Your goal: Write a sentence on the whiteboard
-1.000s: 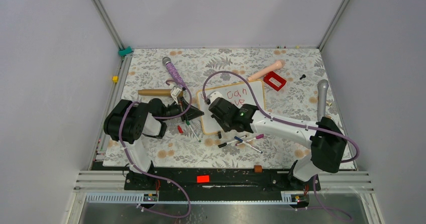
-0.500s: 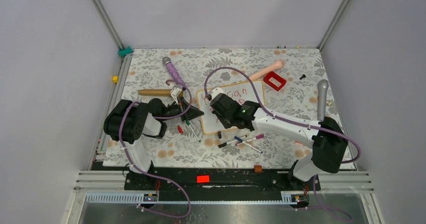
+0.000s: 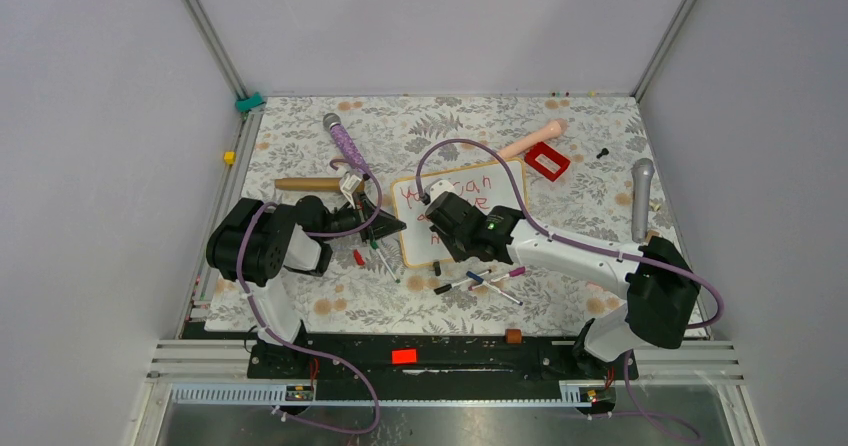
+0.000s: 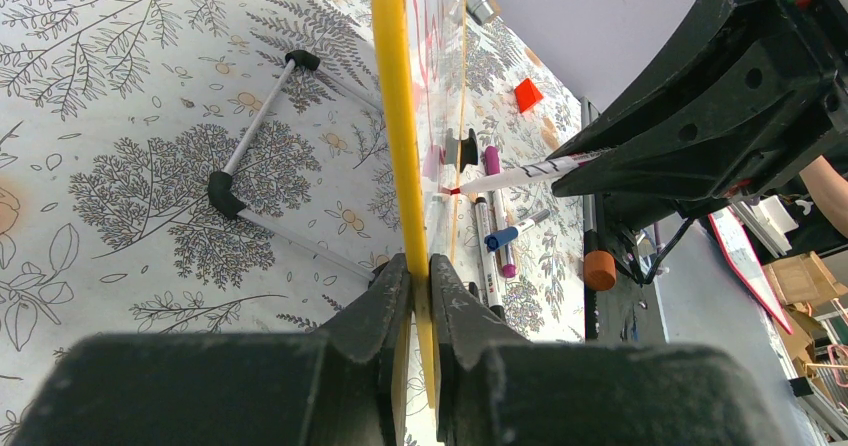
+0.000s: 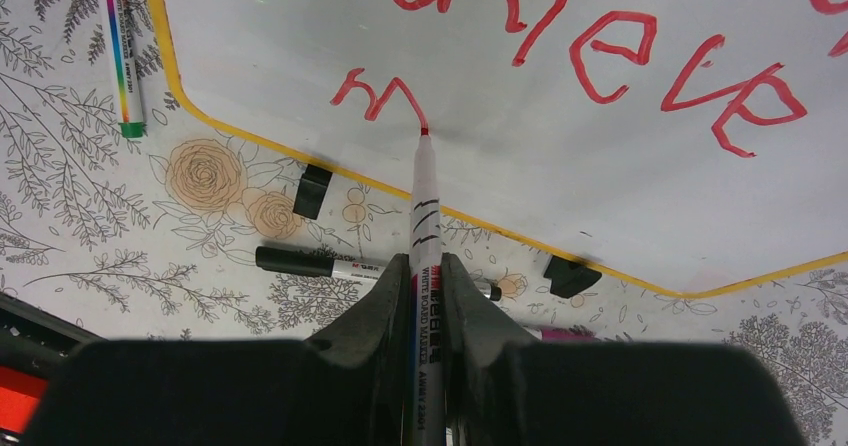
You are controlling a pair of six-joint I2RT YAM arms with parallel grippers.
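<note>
The whiteboard (image 3: 418,250) is held up above the floral mat, with a yellowish frame and black clip feet (image 5: 312,190). The sentence (image 3: 472,187) is in red: "You can" shows in the top view. The right wrist view shows "achieve" (image 5: 620,51) and, below it, a single "m" (image 5: 375,94). My right gripper (image 5: 426,266) is shut on a red whiteboard marker (image 5: 424,206), whose tip touches the board at the end of the "m". My left gripper (image 4: 418,278) is shut on the whiteboard's left edge (image 4: 392,86). In the top view it is at the board's left side (image 3: 385,224).
Several loose markers (image 3: 482,280) lie just in front of the board, among them a black-capped one (image 5: 300,262). A red rectangular frame (image 3: 547,161), a pink handle (image 3: 528,142), a grey microphone (image 3: 641,194), a purple wand (image 3: 346,148) and a wooden stick (image 3: 308,183) lie around it.
My right gripper has moved with the marker a little to the right, uncovering "You", and now writes on the third line. The left arm has not moved.
</note>
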